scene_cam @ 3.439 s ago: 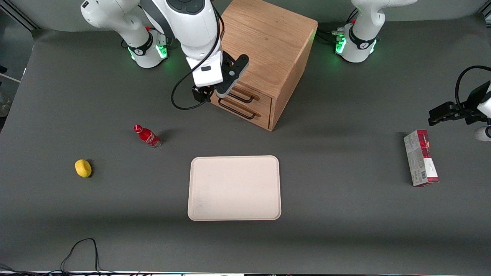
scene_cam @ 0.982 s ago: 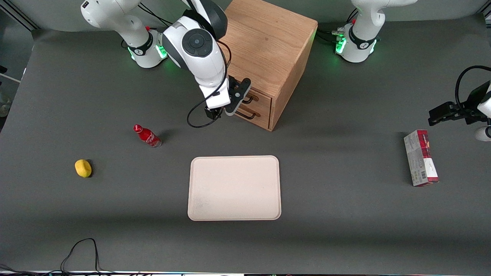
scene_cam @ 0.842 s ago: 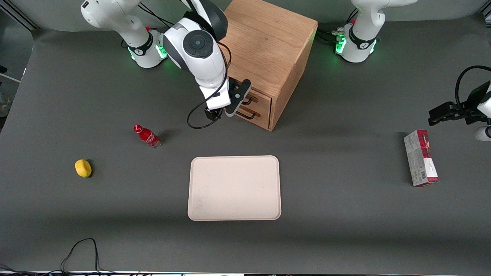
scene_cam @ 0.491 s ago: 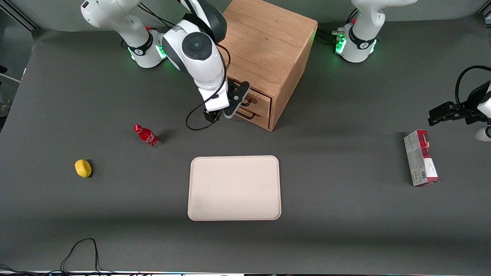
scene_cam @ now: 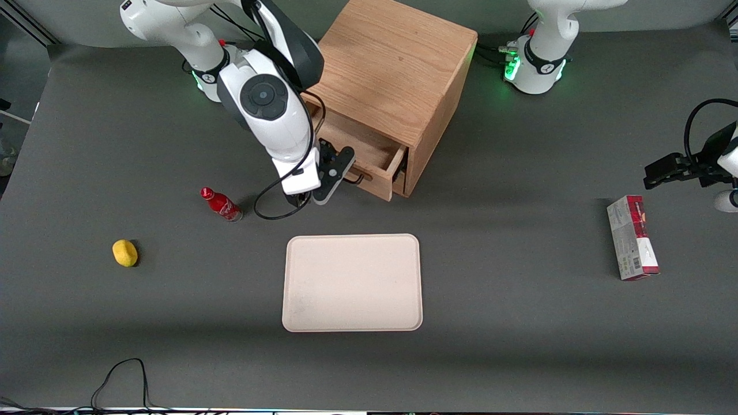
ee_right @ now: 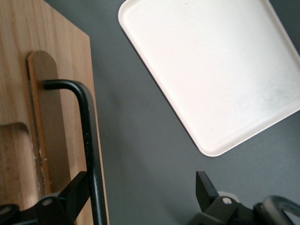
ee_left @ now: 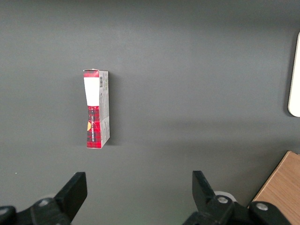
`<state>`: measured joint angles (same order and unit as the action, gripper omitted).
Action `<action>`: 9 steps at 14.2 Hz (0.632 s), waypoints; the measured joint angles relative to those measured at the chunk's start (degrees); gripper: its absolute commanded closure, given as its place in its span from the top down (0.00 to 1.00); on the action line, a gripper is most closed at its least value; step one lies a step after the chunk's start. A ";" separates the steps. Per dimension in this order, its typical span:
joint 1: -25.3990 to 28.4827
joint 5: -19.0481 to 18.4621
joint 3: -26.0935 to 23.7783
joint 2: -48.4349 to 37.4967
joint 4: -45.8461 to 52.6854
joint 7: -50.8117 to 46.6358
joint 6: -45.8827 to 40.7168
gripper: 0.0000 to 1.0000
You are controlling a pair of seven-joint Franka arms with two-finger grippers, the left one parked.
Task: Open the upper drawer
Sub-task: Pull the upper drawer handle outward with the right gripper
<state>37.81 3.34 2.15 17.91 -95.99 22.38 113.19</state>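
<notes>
The upper drawer stands partly out of the wooden cabinet in the top centre of the front view, its plain wood inside showing and its front panel nearer the camera than the cabinet's face. The gripper is directly in front of that panel, just above the middle of the frame. In the right wrist view the gripper has its jaws spread wide, and the black wire handle runs between them, close against one finger while the other finger stands well apart from it; nothing is clamped. A cream tray lies on the dark table in the lower centre of the front view, nearer the camera than the drawer. A red bottle and a yellow fruit lie toward the working arm's end, and a red and white box toward the parked arm's.
</notes>
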 measured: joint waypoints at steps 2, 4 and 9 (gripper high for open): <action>-1.38 0.00 0.04 1.54 1.64 1.34 -0.49 1.00; -2.77 0.00 0.06 2.96 2.88 2.64 -0.61 1.00; -4.78 0.00 0.15 6.19 6.91 3.69 -2.40 1.00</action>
<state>33.03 3.34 2.30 24.10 -89.08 26.07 110.80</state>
